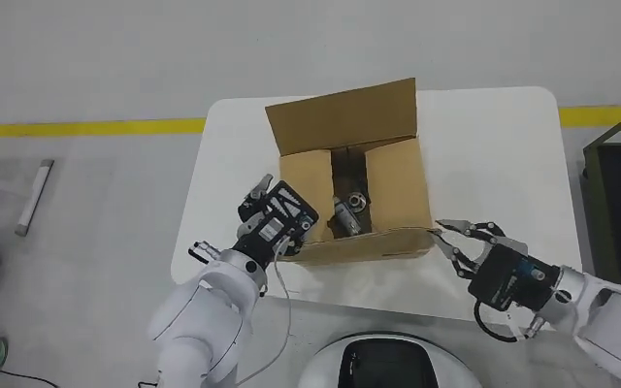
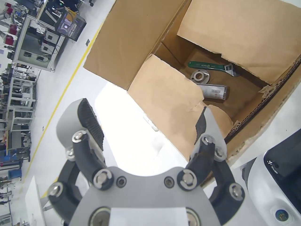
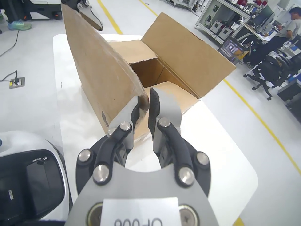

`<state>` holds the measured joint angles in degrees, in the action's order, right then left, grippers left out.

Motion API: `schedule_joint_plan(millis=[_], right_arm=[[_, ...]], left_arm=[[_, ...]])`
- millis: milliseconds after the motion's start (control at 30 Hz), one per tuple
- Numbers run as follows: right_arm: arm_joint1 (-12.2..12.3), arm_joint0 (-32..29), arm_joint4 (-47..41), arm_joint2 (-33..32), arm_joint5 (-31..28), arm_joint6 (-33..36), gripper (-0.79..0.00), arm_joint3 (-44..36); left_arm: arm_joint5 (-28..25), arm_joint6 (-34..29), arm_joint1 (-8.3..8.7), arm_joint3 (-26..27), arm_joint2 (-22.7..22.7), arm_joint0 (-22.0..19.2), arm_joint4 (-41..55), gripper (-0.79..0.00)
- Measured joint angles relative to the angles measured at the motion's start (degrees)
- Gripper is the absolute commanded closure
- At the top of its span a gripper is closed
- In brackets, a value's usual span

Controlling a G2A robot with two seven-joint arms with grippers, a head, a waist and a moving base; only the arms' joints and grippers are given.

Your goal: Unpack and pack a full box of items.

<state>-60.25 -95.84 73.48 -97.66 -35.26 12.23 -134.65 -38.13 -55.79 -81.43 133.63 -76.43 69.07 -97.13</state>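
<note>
A: Grey floor (image 1: pixel 97 58) with a yellow line (image 1: pixel 97 126) is seen around the white table (image 1: pixel 495 126). Where is the cardboard box (image 1: pixel 388 247) placed?

B: It is placed in the middle of the top view, a little above centre. Its far flap (image 1: pixel 344 121) is stood up, the two side flaps (image 1: pixel 398 184) are folded inward, and a dark gap is left between them.

A: What is seen inside?

B: Three things are seen on the box floor — a wrench (image 2: pixel 207 66) with a green handle, a metal flange (image 2: pixel 200 76) just beside it, and a clear tube (image 2: pixel 215 91) near the flange.

A: How is the left gripper (image 2: pixel 144 109) set?

B: It is opened wide, at the lower left corner of the box in the top view. One finger (image 2: pixel 210 130) is laid against the cardboard; the other is set apart from it, over the table.

A: And the right gripper (image 3: pixel 145 96)?

B: It is found at the lower right corner of the box. Its jaws are narrowed on the corner of the near flap (image 3: pixel 98 66), which is pinched between the pads — this flap is stood upright.
</note>
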Motion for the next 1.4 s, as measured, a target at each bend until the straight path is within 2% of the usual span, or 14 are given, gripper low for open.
schedule_joint_plan(millis=[33,200,267,300,400,500,667,833,933,1000,1100,1233,1333,1400], right_arm=[[-0.10,-0.23,-3.46,-0.59,0.97,0.04,-0.468,0.01],[-0.31,0.41,-25.66,-4.00,4.79,2.61,-0.326,1.87],[-0.17,1.89,-34.81,-5.30,5.79,5.16,-0.154,3.41],[-0.10,2.50,-38.17,-5.57,6.50,6.48,0.000,4.03],[0.21,4.50,-45.72,-5.20,8.88,12.02,0.000,5.42],[0.51,6.41,-45.76,-1.89,8.85,17.88,0.000,6.49],[0.91,8.43,-45.54,4.13,4.48,24.85,0.000,9.10],[1.44,7.73,-45.59,6.20,-1.19,29.47,0.000,10.92],[1.74,6.75,-42.24,6.44,-3.78,30.96,0.000,11.35],[1.80,6.46,-40.26,6.34,-4.33,30.14,0.000,11.61],[1.60,6.30,-38.45,3.96,-1.54,24.06,0.000,11.79],[0.84,4.32,-32.34,-1.65,11.36,11.57,0.000,13.27],[0.47,3.28,-28.20,-1.33,19.01,8.03,0.000,14.84],[0.38,4.05,-25.88,1.03,19.90,8.25,0.000,16.67]], left_arm=[[-0.23,0.06,0.10,0.24,-0.22,0.11,0.29,-0.785],[-1.92,-0.02,0.52,1.04,-0.91,0.79,1.91,-0.785],[-2.93,0.43,0.73,1.03,-1.06,0.90,2.40,-0.785],[-3.31,0.62,0.83,1.02,-1.14,0.97,2.53,-0.785],[-4.23,1.46,1.12,1.01,-1.41,1.36,3.04,-0.785],[-4.70,2.56,1.40,1.02,-1.90,1.79,3.90,-0.785],[-5.19,4.44,1.90,1.02,-3.14,2.24,4.81,-0.785],[-4.23,5.83,2.36,1.02,-4.51,2.54,4.70,-0.785],[-3.86,6.42,2.62,1.02,-4.95,2.76,4.37,-0.785],[-3.28,6.59,2.74,1.02,-5.12,2.81,4.18,-0.785],[-2.04,6.65,2.90,1.02,-5.01,2.55,3.88,-0.785],[-0.67,6.38,3.10,1.02,-4.31,2.00,3.28,-0.785],[-0.17,6.16,3.26,1.02,-3.77,1.98,3.07,-0.785],[-0.12,5.94,3.39,1.02,-3.40,2.16,2.85,-0.785]])
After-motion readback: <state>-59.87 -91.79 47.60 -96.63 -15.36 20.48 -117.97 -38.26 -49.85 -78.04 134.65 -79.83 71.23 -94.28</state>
